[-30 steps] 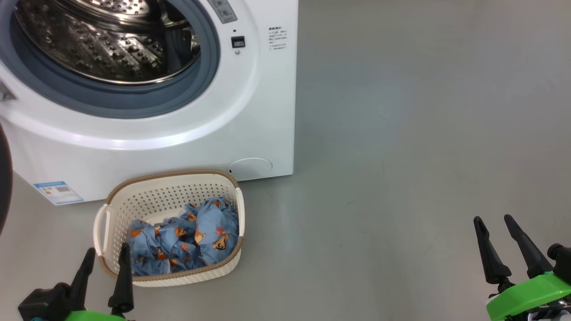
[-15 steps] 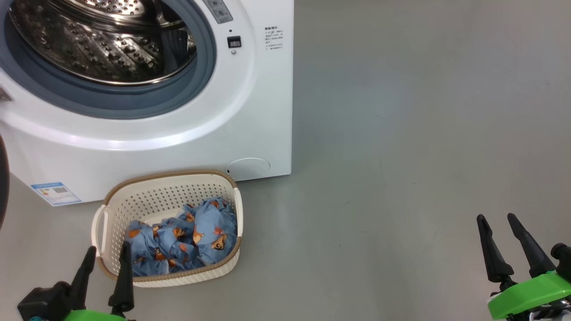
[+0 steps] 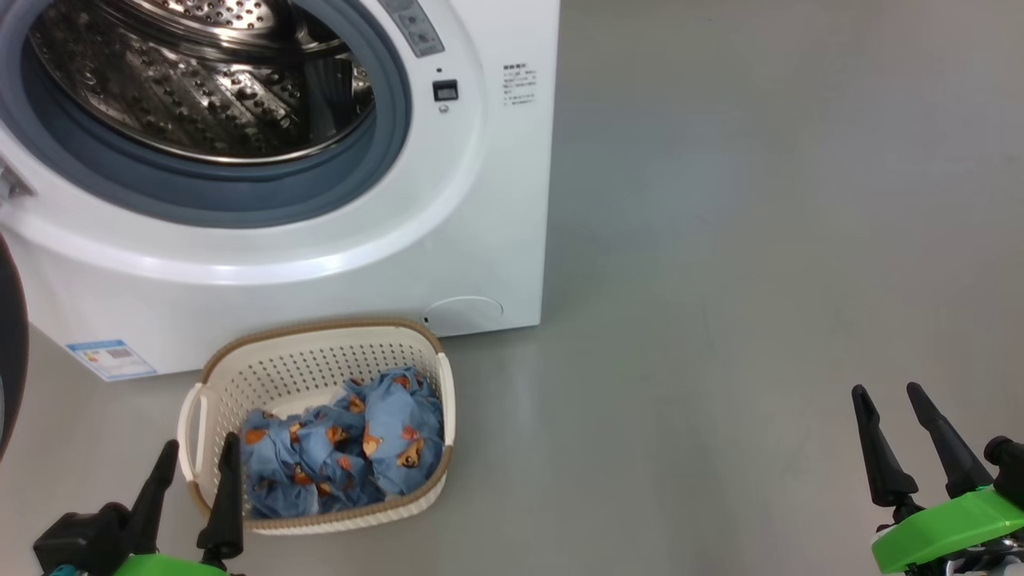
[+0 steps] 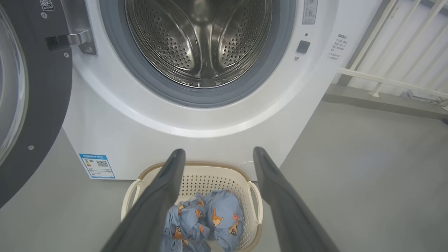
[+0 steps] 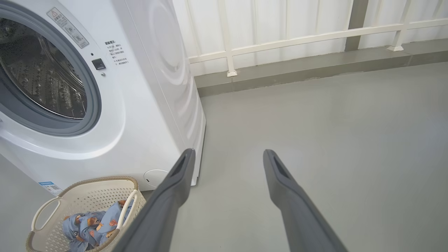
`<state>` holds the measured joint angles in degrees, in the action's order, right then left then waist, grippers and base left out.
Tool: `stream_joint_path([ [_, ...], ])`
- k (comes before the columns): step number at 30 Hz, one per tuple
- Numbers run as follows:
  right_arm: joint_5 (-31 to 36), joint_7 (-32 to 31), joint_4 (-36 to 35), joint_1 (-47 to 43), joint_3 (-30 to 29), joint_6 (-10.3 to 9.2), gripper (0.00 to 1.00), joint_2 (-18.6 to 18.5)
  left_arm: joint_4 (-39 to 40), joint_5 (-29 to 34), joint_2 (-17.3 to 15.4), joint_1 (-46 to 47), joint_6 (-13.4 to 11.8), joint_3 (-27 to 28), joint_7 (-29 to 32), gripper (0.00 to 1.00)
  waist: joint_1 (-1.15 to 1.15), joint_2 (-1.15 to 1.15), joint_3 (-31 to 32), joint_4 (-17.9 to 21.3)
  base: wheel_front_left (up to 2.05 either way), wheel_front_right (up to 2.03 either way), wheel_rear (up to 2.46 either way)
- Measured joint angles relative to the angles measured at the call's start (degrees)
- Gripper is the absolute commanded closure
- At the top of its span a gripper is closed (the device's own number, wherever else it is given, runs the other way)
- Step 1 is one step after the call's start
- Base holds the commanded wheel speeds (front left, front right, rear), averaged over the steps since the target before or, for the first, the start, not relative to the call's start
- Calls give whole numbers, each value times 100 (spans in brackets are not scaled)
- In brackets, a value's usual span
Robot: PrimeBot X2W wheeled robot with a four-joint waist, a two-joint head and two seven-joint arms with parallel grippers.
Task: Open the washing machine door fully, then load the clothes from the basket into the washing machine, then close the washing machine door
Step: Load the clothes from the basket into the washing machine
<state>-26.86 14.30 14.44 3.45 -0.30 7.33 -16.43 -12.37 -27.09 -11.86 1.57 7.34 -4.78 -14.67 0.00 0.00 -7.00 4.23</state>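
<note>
The white washing machine (image 3: 336,264) (image 4: 115,140) (image 5: 140,115) stands with its steel drum (image 3: 200,80) (image 4: 203,42) exposed. Its black-rimmed door (image 4: 31,105) (image 3: 12,336) is swung wide to the left. On the floor in front sits the cream basket (image 3: 240,376) (image 4: 224,175) (image 5: 80,189), with the blue bear-print clothes (image 3: 352,448) (image 4: 210,220) (image 5: 87,227) piled inside. My left gripper (image 3: 196,450) (image 4: 218,154) is open and empty, just short of the basket's near left corner. Far off to the right, my right gripper (image 3: 886,390) (image 5: 226,153) stands open over bare floor.
Grey floor (image 3: 760,240) stretches to the right of the machine. A white railing (image 5: 297,35) and a low kerb (image 5: 315,73) run along the back wall. A blue label (image 3: 112,358) and a round cap (image 3: 464,312) sit low on the machine's front.
The whole head view has shifted, with machine and basket now sitting a little right and lower: the camera moved. Both grippers stay open and empty as before.
</note>
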Motion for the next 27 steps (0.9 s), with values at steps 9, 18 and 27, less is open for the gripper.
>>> stream_joint_path([
  [9,0,0,0,6,26,0,0,30,0,-40,-23,105,0,45,0,0,0,0,-39,22,134,-169,34],
  [18,0,0,-1,7,65,0,0,52,-19,-40,-9,111,0,1,0,0,0,0,-51,6,54,-54,0],
  [27,0,0,-8,7,81,0,0,54,-167,-40,16,110,0,-48,0,0,0,0,-92,-32,0,0,0],
])
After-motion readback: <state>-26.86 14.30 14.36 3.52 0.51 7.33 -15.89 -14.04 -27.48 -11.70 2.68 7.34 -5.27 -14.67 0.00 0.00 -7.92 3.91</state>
